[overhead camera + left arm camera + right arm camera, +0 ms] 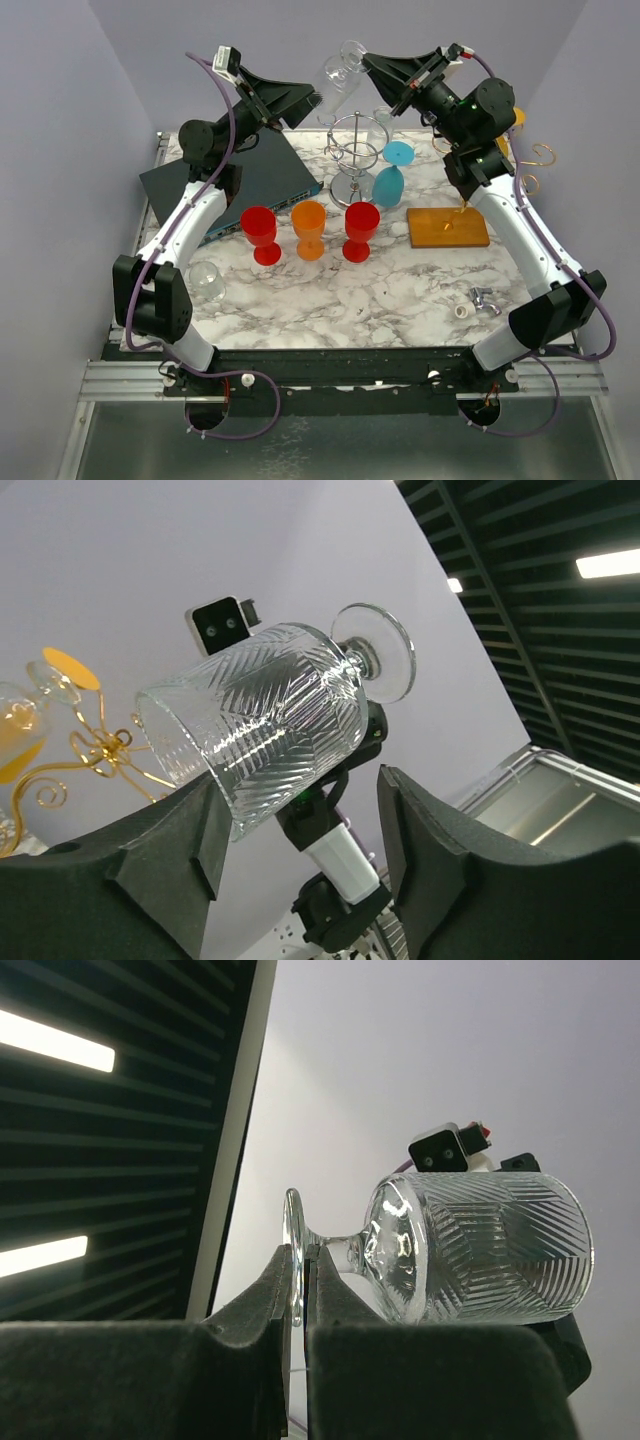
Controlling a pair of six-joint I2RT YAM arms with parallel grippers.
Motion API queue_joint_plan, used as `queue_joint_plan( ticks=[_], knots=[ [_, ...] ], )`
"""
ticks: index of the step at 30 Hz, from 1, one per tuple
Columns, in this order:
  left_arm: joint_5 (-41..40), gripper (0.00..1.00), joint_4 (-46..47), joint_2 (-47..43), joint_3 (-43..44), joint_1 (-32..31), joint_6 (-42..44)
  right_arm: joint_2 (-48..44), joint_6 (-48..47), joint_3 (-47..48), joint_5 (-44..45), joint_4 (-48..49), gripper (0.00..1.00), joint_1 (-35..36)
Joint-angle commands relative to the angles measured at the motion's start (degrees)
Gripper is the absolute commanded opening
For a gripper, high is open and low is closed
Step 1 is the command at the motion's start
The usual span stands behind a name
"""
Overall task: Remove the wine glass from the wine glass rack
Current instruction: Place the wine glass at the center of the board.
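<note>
A clear ribbed wine glass (340,75) hangs on its side in the air above the silver wire wine glass rack (356,150). My right gripper (302,1272) is shut on the rim of the glass's round foot (293,1250), with the bowl (490,1250) pointing away from it. My left gripper (300,830) is open, and the lower edge of the bowl (250,725) dips between its dark fingers (190,830), close against the left one with a gap on the right. From above, the left gripper (308,100) meets the glass from the left and the right gripper (372,65) from the right.
A blue glass (394,172) hangs on the silver rack. Two red goblets (261,232) and an orange one (309,228) stand mid-table. A dark flat box (235,180) lies left, a wooden board (447,227) right, a clear tumbler (206,281) front left, a gold rack (530,152) far right.
</note>
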Motion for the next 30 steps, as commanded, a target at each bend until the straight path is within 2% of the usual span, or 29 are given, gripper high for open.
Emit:
queue_joint_plan(
  ticks=[1,13,17,19,22,24,25,26,30],
  knots=[
    [-0.1,0.59,8.4,-0.4,2.3,-0.4,-4.2,-0.8,1.8,-1.3,1.0,6.3,0.01,0.4],
    [-5.1,0.37,13.6,-2.1,0.3,-3.7,-6.5,-2.7,3.6,-8.0,0.4,10.6,0.01,0.4],
    [-5.9,0.27,13.7,-2.0,0.2,-4.3,-5.8,-4.0,2.9,-10.7,-0.8,10.3,0.01,0.4],
    [-6.2,0.19,13.7,-2.5,-0.9,-4.4,-5.4,-5.2,2.1,-13.3,-1.0,10.5,0.01,0.4],
    [-5.6,0.0,13.2,-3.6,-2.3,-4.4,-4.7,-7.7,-2.4,-15.8,-0.7,7.1,0.01,0.4],
    [-4.7,0.0,11.9,-4.4,-2.7,-4.4,-3.8,-8.9,-7.7,-15.0,-0.5,1.0,0.01,0.3],
    [-4.0,0.0,10.2,-5.1,-2.9,-4.4,-3.0,-9.6,-9.8,-14.8,-0.1,-1.2,0.03,0.3],
    [-3.6,0.0,8.4,-5.8,-3.2,-4.4,-1.9,-10.5,-12.3,-14.8,0.5,-3.1,0.1,0.4],
    [-1.5,0.0,-3.5,-9.4,-3.4,-4.3,4.4,-13.3,-24.0,-10.0,5.0,-16.1,0.58,0.4]
  ],
)
